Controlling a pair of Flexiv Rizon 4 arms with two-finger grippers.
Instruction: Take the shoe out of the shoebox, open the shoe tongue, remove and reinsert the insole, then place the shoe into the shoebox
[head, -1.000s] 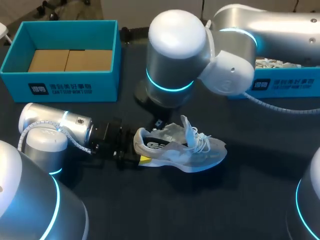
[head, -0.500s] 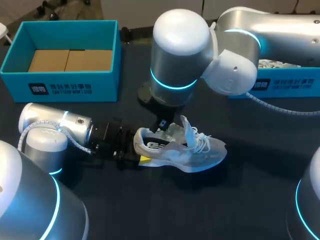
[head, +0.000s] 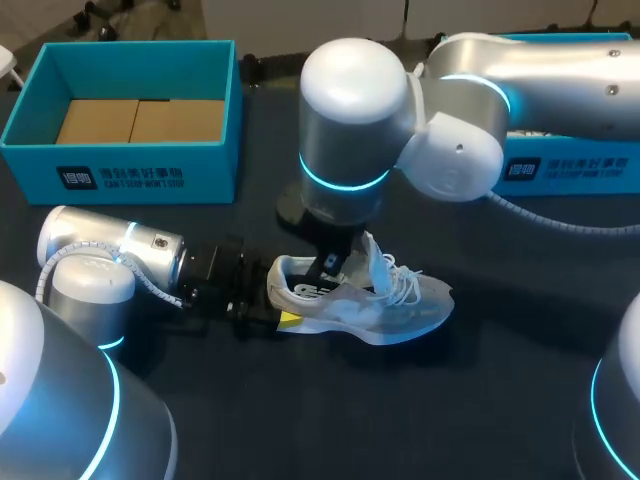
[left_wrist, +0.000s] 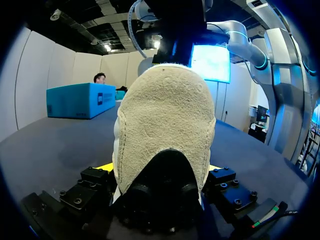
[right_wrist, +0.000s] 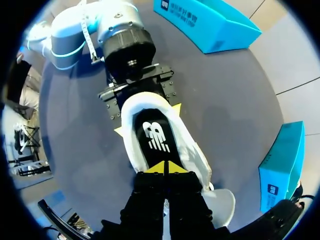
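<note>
the shoe sits at the centre of the dark table, toe toward the right. the left gripper clamps its heel, a yellow tip on each side. the right gripper, tips pressed together, is just over the insole in the shoe's opening. the open shoebox stands at upper left.

Dark grey matte surface is seen in every view; it is evenly lit, and soft shadows are cast.
</note>
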